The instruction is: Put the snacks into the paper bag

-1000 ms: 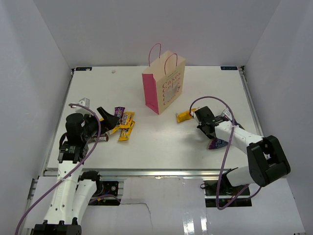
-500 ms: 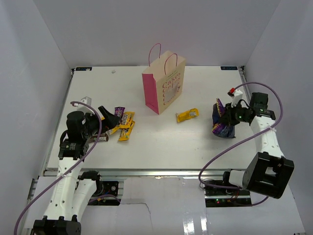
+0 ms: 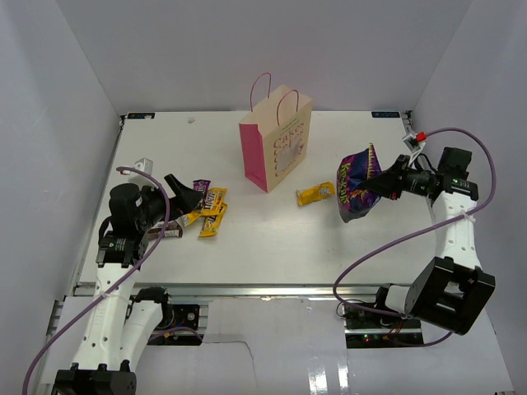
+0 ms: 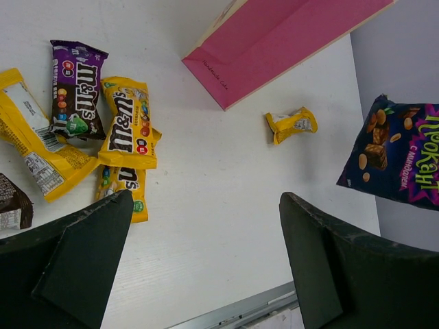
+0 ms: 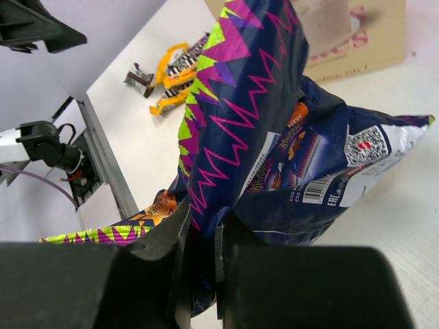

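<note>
Right of the paper bag point(image 3: 276, 140), the large purple-blue snack bag point(image 3: 358, 185) hangs in the air above the white table point(image 3: 272, 247). It is pinched at one edge by the right gripper point(image 3: 385, 183). In the right wrist view the two fingers point(image 5: 161, 236) are nearly together, with only a fold of the crinkly film between them and the rest of the packet billowing out beyond. The paper bag stands upright near the middle of the table towards the back. One pink side faces the left arm, and both pink loop handles stand up.

One small yellow packet point(image 3: 315, 194) lies flat on its own between the paper bag and the held snack bag, touching neither. The other small snacks lie in a loose cluster on the left side of the table. There is one dark purple M&M's packet point(image 4: 75, 89) and two yellow M&M's packets point(image 4: 127, 123), one partly on top of the other. There is also one longer yellow wrapper point(image 4: 34, 154) and one brown wrapper point(image 4: 10, 202), cut off at the frame edge.

That makes seven snacks in all, with one in a grip and six on the table.

The left gripper point(image 4: 206, 205) hovers just beside this cluster, jaws spread wide and holding nothing.
</note>
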Controlling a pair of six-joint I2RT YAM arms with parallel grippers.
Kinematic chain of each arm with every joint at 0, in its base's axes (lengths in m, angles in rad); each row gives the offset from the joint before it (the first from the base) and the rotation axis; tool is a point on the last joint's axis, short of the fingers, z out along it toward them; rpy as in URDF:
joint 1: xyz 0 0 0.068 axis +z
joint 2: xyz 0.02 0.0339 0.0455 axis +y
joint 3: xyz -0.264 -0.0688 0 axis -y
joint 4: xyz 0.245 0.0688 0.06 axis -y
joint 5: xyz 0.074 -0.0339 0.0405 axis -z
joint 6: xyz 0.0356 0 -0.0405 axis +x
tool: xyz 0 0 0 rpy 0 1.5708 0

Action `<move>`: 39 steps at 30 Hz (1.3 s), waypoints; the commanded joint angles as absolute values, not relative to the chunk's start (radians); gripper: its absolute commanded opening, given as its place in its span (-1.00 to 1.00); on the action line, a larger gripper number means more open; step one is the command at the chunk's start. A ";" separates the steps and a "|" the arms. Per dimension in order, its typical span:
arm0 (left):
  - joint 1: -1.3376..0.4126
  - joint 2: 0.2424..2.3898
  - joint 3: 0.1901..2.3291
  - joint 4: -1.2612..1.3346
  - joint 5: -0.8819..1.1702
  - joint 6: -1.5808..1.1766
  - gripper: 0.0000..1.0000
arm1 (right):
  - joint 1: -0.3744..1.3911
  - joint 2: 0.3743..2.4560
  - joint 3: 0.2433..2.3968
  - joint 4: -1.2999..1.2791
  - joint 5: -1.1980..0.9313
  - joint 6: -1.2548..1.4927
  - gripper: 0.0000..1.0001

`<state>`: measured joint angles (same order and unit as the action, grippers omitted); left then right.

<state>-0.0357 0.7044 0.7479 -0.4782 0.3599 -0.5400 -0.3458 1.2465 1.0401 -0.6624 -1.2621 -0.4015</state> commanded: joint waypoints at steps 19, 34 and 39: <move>-0.032 0.745 0.802 -0.420 0.396 -0.545 0.96 | 0.098 1.345 1.552 0.506 -1.029 0.633 -0.85; -0.034 0.753 0.821 -0.416 0.391 -0.546 0.96 | 0.368 1.796 2.264 0.350 -0.505 0.523 -0.85; -0.032 0.741 0.805 -0.417 0.387 -0.551 0.96 | 0.393 1.838 2.250 0.333 -0.428 0.456 -0.85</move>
<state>-0.0357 0.7563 0.7788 -0.4328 0.3820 -0.5472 0.3923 1.8675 2.1902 0.2256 -0.5900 0.5297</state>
